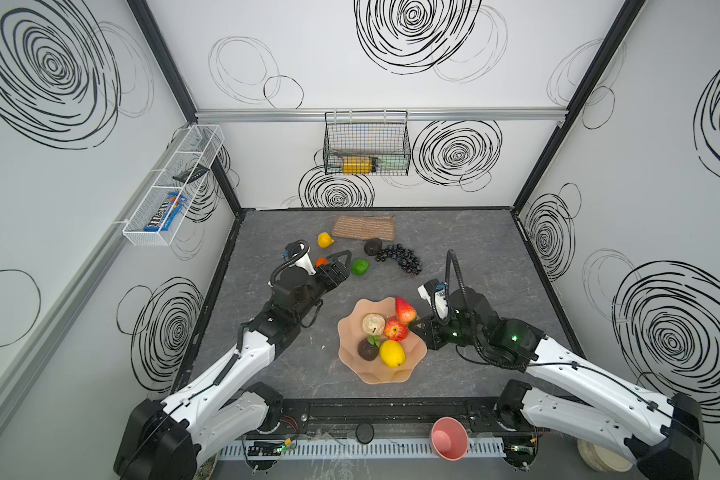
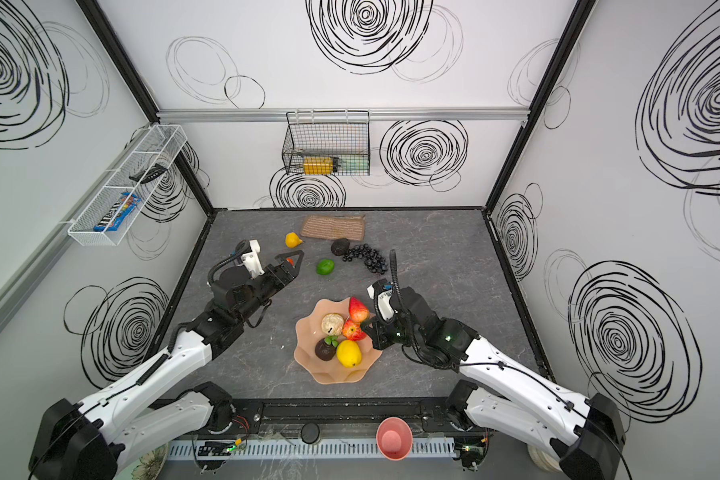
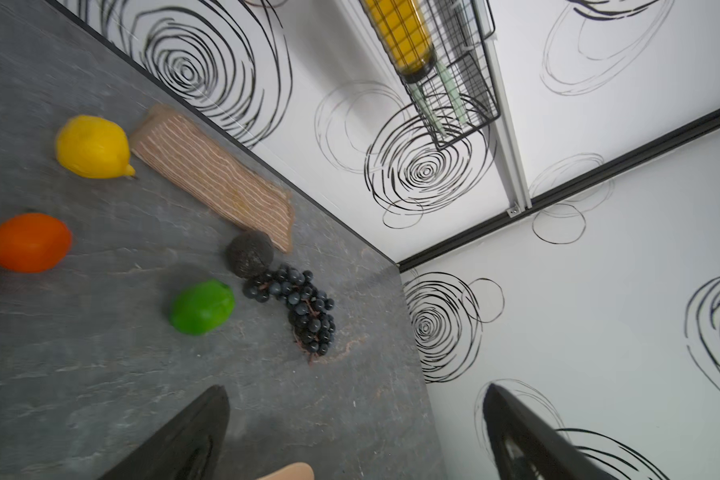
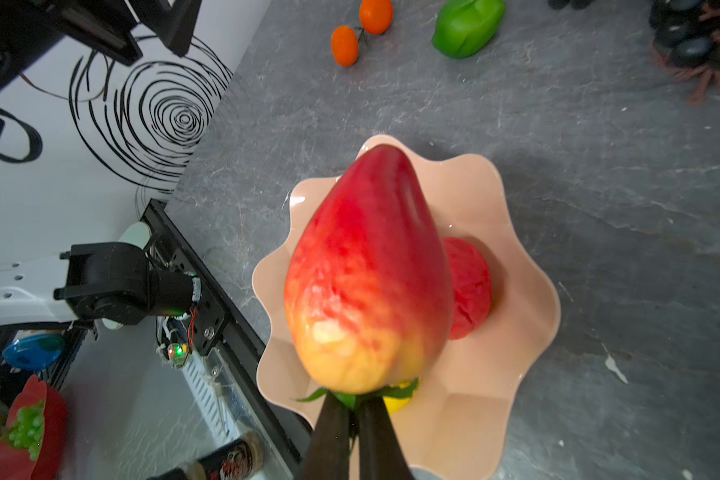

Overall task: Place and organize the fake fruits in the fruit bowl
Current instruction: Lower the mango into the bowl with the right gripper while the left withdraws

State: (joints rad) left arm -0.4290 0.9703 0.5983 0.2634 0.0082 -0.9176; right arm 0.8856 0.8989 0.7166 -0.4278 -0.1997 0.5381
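fruit bowl [image 1: 371, 370]: smooth glossy plastic. strawberry [image 4: 371, 270] over the bowl: waxy plastic sheen. mat [image 3: 213, 178]: ribbed woven cloth. tabletop [image 1: 474, 232]: matt, stone-look.

I count 2 lemons [image 1: 392, 353], 2 oranges [image 4: 344, 45]; 1 ea. avocado, mangosteen, lime [image 1: 359, 267], grape bunch [image 1: 402, 257], apple [image 1: 395, 328], strawberry [image 1: 405, 309], pear [image 1: 373, 323], bowl [image 1: 375, 374].

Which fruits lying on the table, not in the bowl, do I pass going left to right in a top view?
You pass the lemon → lime → avocado → black grapes. The orange is half hidden and lines up with the lemon, so I skip it.
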